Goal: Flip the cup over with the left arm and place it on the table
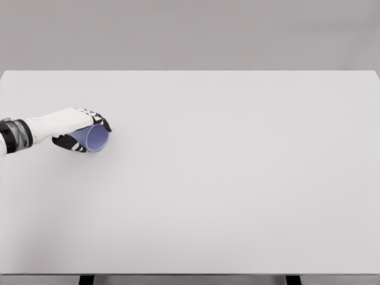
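A pale blue cup (97, 138) lies tilted on its side at the left of the white table (237, 178), its open mouth facing right and toward me. My left hand (83, 132) comes in from the left edge and is shut on the cup, fingers over its top and thumb under it. Much of the cup's body is hidden inside the hand. I cannot tell whether the cup touches the tabletop. The right arm does not show.
The white tabletop stretches wide to the right and front of the hand. Its far edge meets a grey wall. Two dark table legs (86, 279) show at the bottom edge.
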Robot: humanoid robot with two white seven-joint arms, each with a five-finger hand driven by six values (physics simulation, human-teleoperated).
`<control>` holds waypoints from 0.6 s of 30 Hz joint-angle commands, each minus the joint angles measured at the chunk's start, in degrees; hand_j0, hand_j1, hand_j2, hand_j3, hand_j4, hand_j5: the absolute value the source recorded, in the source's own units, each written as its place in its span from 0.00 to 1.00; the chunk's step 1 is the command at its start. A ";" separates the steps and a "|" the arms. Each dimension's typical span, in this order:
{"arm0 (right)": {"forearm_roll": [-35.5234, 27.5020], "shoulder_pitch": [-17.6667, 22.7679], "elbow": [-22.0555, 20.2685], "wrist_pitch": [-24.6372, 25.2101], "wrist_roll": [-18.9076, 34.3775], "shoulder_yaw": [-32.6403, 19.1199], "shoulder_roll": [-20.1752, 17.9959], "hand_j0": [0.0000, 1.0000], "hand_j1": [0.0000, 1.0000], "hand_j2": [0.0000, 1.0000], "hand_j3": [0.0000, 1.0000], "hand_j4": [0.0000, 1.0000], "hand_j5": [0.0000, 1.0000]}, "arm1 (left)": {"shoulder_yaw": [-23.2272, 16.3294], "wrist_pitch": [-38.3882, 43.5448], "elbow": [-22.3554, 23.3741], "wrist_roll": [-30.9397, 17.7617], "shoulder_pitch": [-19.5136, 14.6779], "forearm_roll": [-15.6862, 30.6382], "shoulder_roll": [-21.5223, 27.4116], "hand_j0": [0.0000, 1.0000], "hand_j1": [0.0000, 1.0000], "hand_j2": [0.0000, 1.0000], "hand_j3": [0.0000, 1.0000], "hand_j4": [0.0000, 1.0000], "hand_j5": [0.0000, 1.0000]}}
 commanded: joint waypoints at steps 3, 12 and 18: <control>-0.01 0.00 0.00 0.01 0.01 0.00 0.00 1.00 1.00 1.00 1.00 1.00 1.00 | -0.01 -0.07 -0.02 -0.05 -0.09 0.53 0.05 0.49 0.49 0.49 0.49 0.49 0.49; -0.01 0.00 0.00 -0.07 0.01 0.00 0.00 1.00 1.00 1.00 1.00 1.00 1.00 | 0.17 -0.95 -0.46 -0.05 -0.70 19.15 1.01 0.49 0.49 0.49 0.49 0.49 0.49; -0.01 0.00 0.00 -0.07 0.01 0.00 0.00 1.00 1.00 1.00 1.00 1.00 1.00 | 0.17 -1.21 0.60 -3.94 -0.53 40.76 2.51 0.50 0.50 0.50 0.50 0.50 0.50</control>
